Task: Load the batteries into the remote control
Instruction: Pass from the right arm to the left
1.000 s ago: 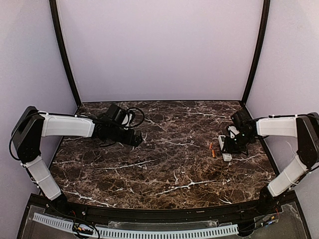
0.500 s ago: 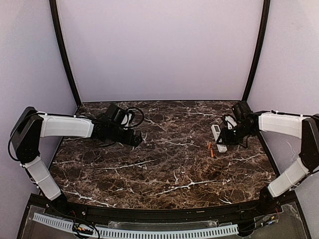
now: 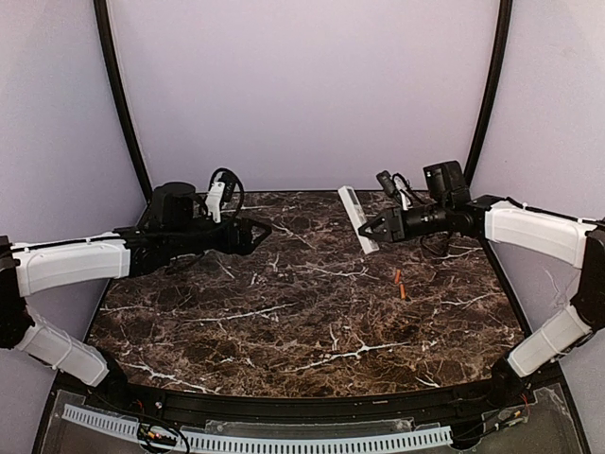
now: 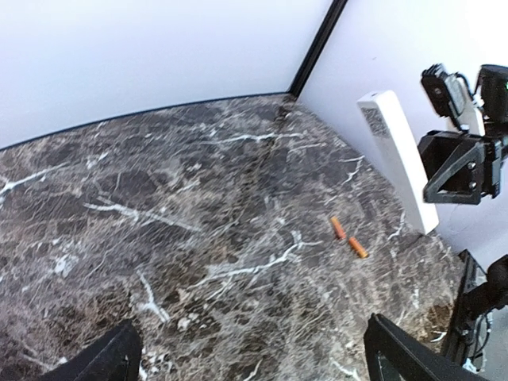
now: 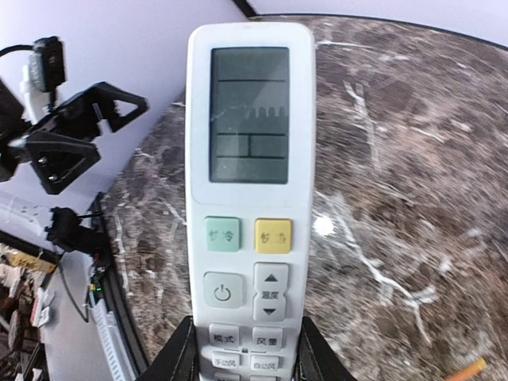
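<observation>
Task status: early, nothing loaded.

- Remote control (image 3: 357, 219): off the table (image 3: 284, 322), held in the air above its far right part, tilted, one end up. Right pincer (image 3: 380, 227) is clamped on its lower end, a finger on each long side. The right wrist view shows the display and button face turned toward that camera.
- The left wrist view shows the opposite face of the remote, with a small dark label near the upper end. Cannot tell from here whether the battery slot is uncovered.
- Batteries (image 3: 401, 284): two orange-red cylinders lying on the table toward its right edge, close to each other, well below the lifted remote. Neither is held and neither is in the remote.
- Left pincer (image 3: 255, 233): fingers wide apart, holding nothing, raised above the far left part of the table and pointing across at the remote.

Done, by my reading: the remote is picked up and presented.
Left: reach the slot, pick up each battery, seat both.
</observation>
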Tool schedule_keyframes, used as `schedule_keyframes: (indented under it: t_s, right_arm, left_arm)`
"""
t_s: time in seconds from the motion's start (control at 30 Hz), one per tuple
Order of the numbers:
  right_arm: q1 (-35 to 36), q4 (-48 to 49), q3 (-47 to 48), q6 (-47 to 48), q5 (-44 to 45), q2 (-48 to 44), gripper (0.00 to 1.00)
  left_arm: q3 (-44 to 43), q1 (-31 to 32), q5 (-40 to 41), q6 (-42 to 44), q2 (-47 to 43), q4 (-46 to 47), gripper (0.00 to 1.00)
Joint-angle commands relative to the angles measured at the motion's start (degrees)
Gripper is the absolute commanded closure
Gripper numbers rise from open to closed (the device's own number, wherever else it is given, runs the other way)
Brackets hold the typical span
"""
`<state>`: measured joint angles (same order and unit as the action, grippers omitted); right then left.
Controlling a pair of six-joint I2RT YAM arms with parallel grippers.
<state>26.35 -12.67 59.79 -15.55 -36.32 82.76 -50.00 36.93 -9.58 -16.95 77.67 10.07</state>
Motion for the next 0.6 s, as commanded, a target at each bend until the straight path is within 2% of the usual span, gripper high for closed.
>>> schedule_keyframes:
  t_s: [0.0,0.1,0.27,0.33,0.57]
  right_arm:
    - [5.22,16.38,1.02,-4.18,-12.60,1.46,0.81]
    - [8.40,23.60,1.06,-7.18,-17.03,3.22,0.80]
    - [11.29,33.93,1.60,-12.18,-23.34,6.09,0.80]
    - [11.82,35.72,1.93,-13.27,-24.42,6.90,0.80]
    - [12.31,49.03,0.39,-22.88,-29.50,10.33,0.82]
  left_arm:
    - [3.63,0.25,-10.75,-3.54,-2.82,16.23,0.01]
    - [4.23,0.31,-15.47,-8.88,-0.75,24.11,0.01]
    - [7.36,0.42,-21.39,-19.44,4.22,46.45,0.04]
    - [7.78,0.49,-22.82,-22.92,6.02,52.07,0.07]
    - [6.14,1.54,-25.68,-25.89,8.99,56.24,0.12]
